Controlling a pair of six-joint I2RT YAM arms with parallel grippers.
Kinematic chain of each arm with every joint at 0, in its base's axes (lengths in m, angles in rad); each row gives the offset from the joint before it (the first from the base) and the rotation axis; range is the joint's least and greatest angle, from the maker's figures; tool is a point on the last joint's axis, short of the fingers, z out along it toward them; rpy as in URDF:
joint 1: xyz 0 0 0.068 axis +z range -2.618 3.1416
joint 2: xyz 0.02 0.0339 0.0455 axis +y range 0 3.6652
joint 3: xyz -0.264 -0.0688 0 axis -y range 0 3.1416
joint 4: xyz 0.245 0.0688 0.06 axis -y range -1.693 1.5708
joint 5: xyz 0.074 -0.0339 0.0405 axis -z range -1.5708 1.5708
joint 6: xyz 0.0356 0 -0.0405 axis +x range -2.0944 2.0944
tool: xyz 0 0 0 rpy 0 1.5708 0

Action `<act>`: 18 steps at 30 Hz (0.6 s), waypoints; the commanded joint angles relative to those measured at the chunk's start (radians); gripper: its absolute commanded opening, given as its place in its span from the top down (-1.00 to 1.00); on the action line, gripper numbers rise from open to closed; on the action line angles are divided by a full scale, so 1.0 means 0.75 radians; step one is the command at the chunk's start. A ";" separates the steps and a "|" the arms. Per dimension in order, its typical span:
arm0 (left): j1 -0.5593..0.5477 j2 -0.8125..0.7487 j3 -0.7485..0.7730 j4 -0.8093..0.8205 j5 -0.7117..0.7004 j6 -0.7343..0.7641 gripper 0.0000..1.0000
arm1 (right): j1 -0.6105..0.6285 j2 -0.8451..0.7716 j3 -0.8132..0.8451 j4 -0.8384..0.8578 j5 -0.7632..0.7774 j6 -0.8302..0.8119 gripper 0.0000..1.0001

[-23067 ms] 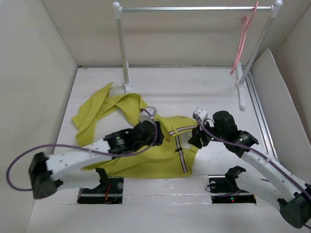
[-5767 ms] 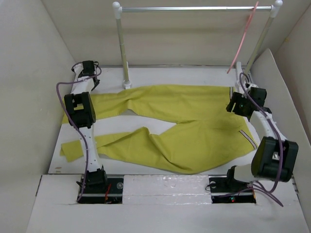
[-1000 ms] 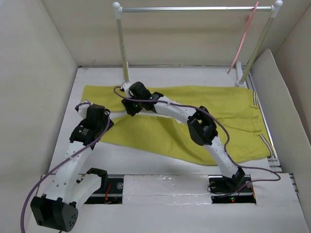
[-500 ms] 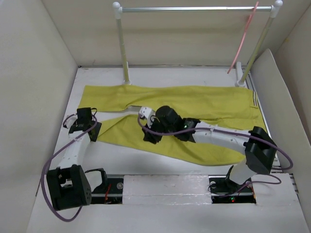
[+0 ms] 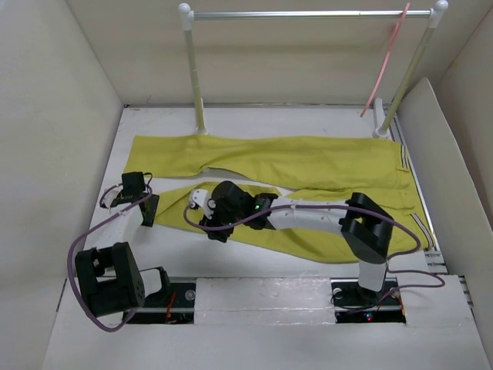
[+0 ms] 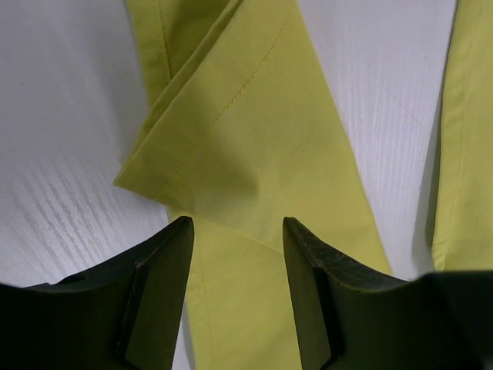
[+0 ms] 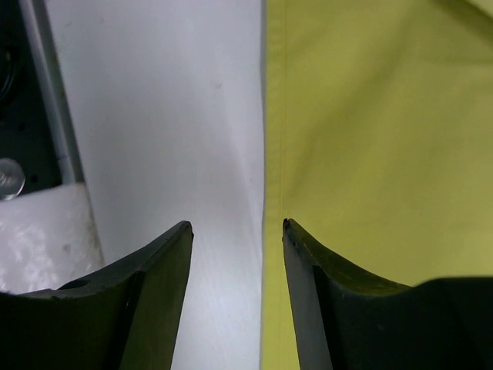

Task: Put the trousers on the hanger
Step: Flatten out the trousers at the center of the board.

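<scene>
The mustard trousers [image 5: 308, 166] lie flat across the table, with the striped waistband [image 5: 412, 193] at the right and both legs running left. The pink hanger [image 5: 384, 62] hangs at the right end of the rack rail, far from both grippers. My left gripper [image 5: 151, 211] is open and empty, low over the near leg's cuff, whose corner [image 6: 231, 139] is folded over, between the jaws [image 6: 235, 225]. My right gripper [image 5: 213, 230] is open and empty. It straddles the near leg's front edge [image 7: 266, 193], with cloth [image 7: 370, 139] on its right and bare table on its left.
The rack has white posts [image 5: 192, 69] and a metal rail [image 5: 308, 13] along the back. Box walls close in on the left, back and right. A metal track [image 5: 420, 193] runs along the right side. The arm bases [image 5: 362, 297] sit at the near edge.
My right gripper has moved left and nearer along the near leg, to its front edge. My left gripper has moved left to the cuff. The trousers lie as before.
</scene>
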 commanded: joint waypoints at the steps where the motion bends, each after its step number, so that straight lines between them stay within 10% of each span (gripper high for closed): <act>1: 0.018 0.008 -0.022 0.010 -0.031 0.001 0.09 | 0.010 0.137 0.174 -0.026 0.052 -0.066 -0.13; 14: 0.031 0.143 0.037 0.061 -0.072 0.065 0.78 | 0.022 0.460 0.385 0.003 0.268 -0.087 -0.08; 18: 0.031 0.126 0.107 0.049 -0.121 0.146 1.00 | 0.034 0.481 0.328 -0.001 0.395 -0.052 0.58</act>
